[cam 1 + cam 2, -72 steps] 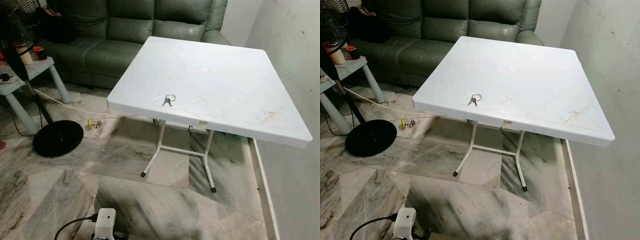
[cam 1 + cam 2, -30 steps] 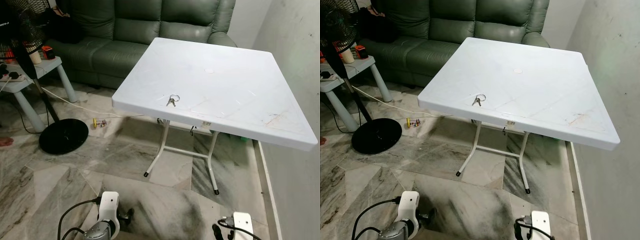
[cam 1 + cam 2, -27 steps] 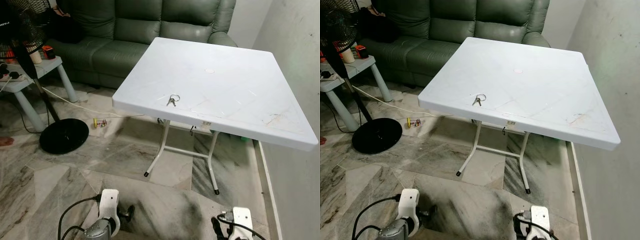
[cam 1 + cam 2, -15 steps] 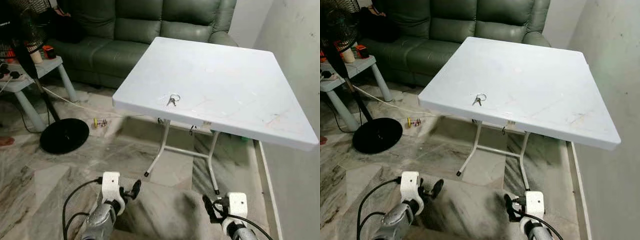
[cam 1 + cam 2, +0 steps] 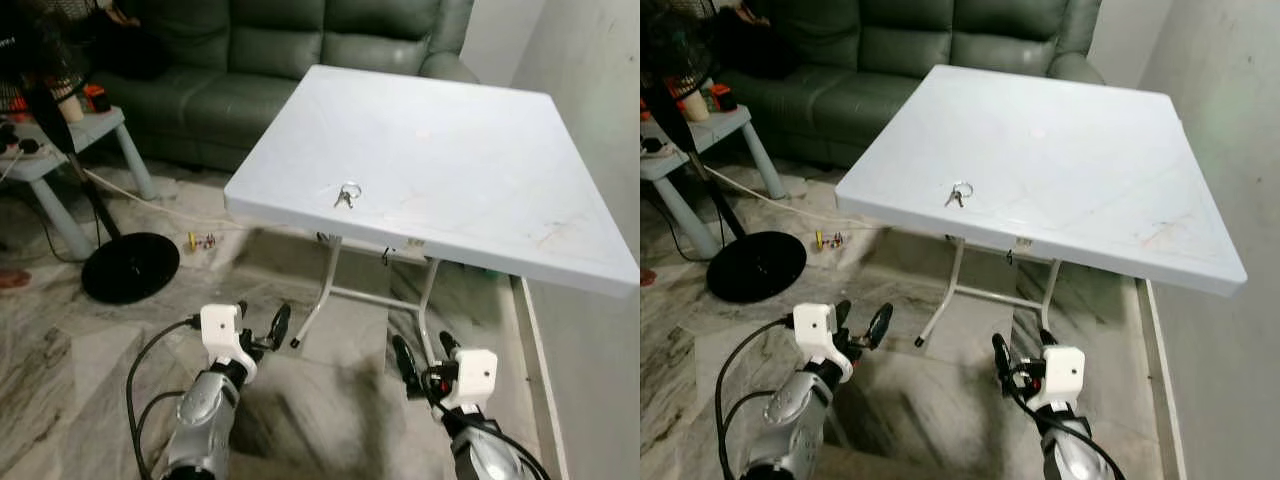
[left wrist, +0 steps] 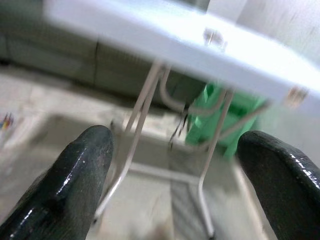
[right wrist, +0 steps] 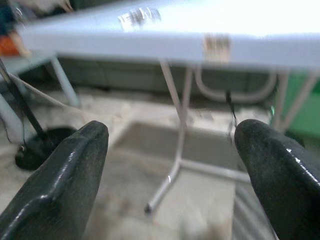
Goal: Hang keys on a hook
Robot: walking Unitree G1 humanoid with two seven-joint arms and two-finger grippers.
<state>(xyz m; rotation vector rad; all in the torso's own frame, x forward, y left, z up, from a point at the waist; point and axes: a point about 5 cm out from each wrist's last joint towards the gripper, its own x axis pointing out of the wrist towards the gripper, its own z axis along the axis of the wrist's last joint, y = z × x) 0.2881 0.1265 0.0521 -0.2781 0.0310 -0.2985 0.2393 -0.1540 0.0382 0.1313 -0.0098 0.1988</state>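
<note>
Centrally, a white folding table (image 5: 470,170) is seen standing on a marble floor (image 5: 60,340), and every other thing can be placed against it. The keys (image 5: 346,196), on a metal ring, are found lying flat on the tabletop close to the table's near edge, toward its near left corner, and are touched by nothing. Below and in front of that near edge the left gripper (image 5: 262,328) is held out over the floor, its two black fingers (image 6: 75,185) spread well apart with nothing between them; through the gap the table's white legs and something green (image 6: 220,120) behind them are made out, blurred. The right gripper (image 5: 422,358) is held likewise under the near edge, further to the right, its fingers (image 7: 65,185) also wide apart and empty, and the ring of keys is glimpsed, blurred, on the tabletop above. Beyond the table's far edge a green leather sofa (image 5: 250,60) is set. To the table's left a black standing fan base (image 5: 130,266) and a small pale side table (image 5: 60,150) are seen, with a cable run across the floor between them
</note>
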